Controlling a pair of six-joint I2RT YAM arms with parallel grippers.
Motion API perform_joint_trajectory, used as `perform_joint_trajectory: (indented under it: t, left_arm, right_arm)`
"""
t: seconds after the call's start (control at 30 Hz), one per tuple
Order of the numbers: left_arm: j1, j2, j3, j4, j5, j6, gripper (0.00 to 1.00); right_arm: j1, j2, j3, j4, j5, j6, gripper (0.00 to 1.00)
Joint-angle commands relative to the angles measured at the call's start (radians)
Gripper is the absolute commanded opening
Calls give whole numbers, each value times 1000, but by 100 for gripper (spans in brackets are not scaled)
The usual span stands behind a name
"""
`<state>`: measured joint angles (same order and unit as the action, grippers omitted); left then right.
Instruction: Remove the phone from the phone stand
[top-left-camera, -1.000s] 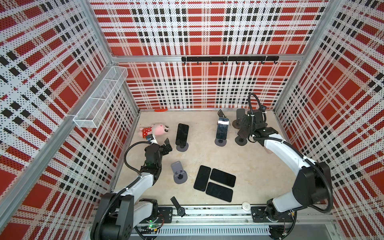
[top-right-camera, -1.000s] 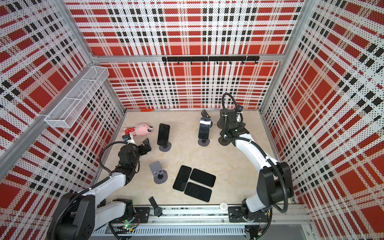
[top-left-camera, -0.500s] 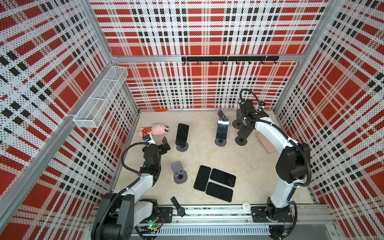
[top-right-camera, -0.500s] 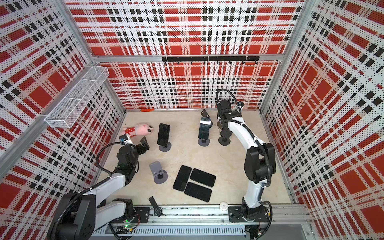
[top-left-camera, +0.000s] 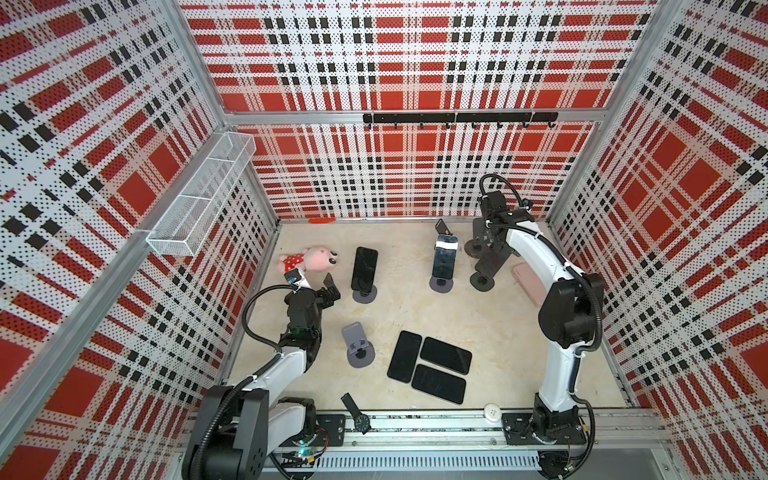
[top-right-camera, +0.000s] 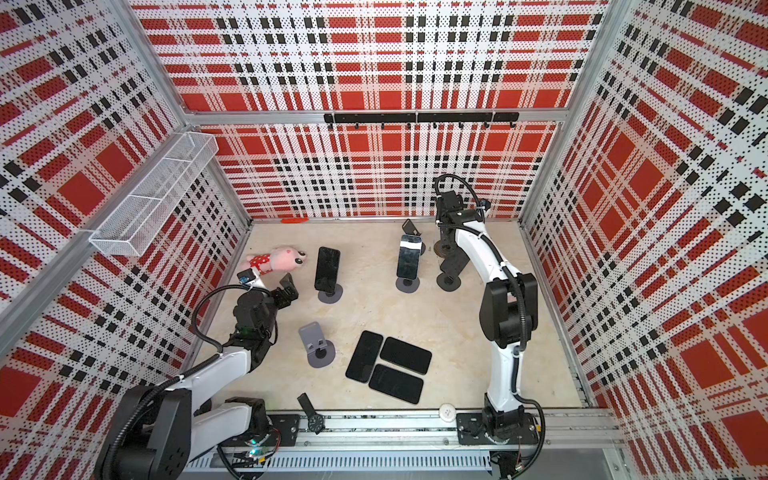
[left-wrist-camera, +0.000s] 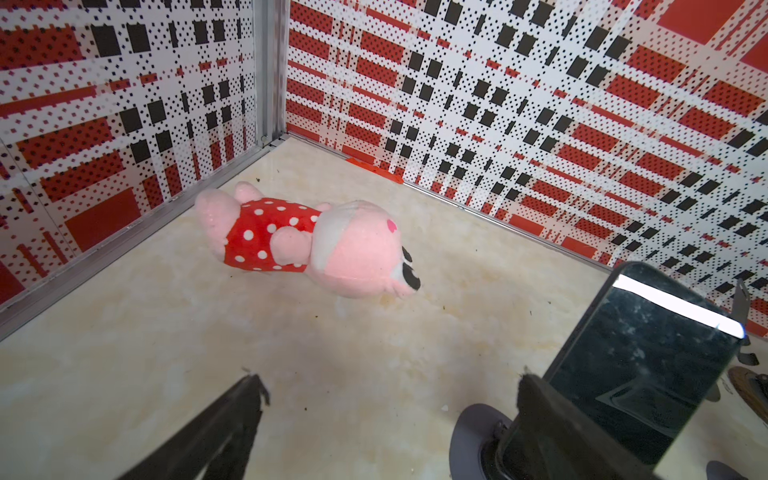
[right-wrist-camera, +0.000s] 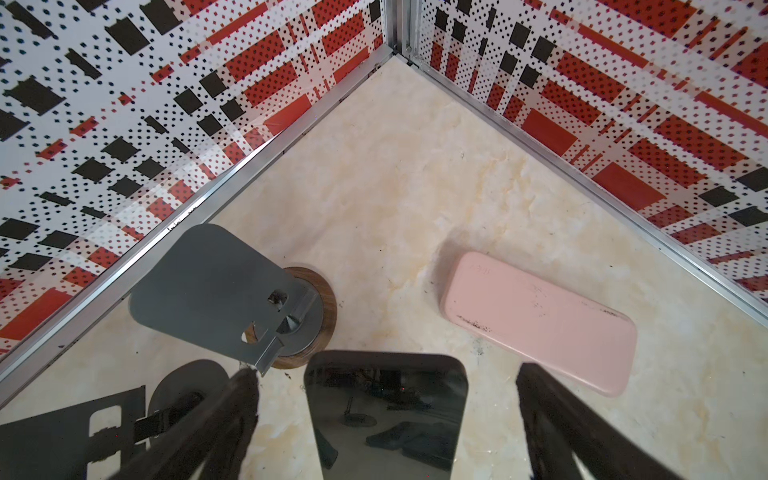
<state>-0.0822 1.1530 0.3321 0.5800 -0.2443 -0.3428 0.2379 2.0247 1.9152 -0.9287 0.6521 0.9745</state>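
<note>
Logged beige marbled desk (top-left-camera: 415, 316) inside red plaid walls (top-left-camera: 415, 83). Found right pincer (right-wrist-camera: 386, 372) near the back-right corner, fingers spread wide, gripping nothing. In the right wrist view, saw the top edge of a glossy black slab phone (right-wrist-camera: 386, 415) between them; cannot tell contact. Confirmed that phone propped on a black round-footed stand (top-left-camera: 482, 283). Found left pincer (left-wrist-camera: 389, 379) toward the left edge, also spread and empty, just beside a second black phone (top-left-camera: 365, 269) leaning on a grey round-footed stand (top-left-camera: 365, 296). Noted a third black phone with white top strip (top-left-camera: 444, 259) on a matching grey stand (top-left-camera: 440, 284) between those two. Counted three black phones lying flat (top-left-camera: 445, 355) near the front edge. Noted a pink rounded slab (right-wrist-camera: 540, 324) by the right edge, a pink plush toy in red polka-dot dress (left-wrist-camera: 316, 245) by the left edge, a black wristwatch (top-left-camera: 357, 415) at the front edge.
</note>
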Motion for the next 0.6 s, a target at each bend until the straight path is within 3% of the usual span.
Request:
perform_joint_trajectory:
  t: [0.0, 0.57]
  left_arm:
    - [17, 5, 25, 11, -9, -14, 98]
    - [56, 16, 26, 7, 22, -48, 98]
  right_arm:
    - [-15, 34, 41, -38, 29, 10, 100]
    - [-27, 88, 33, -33, -27, 43, 97]
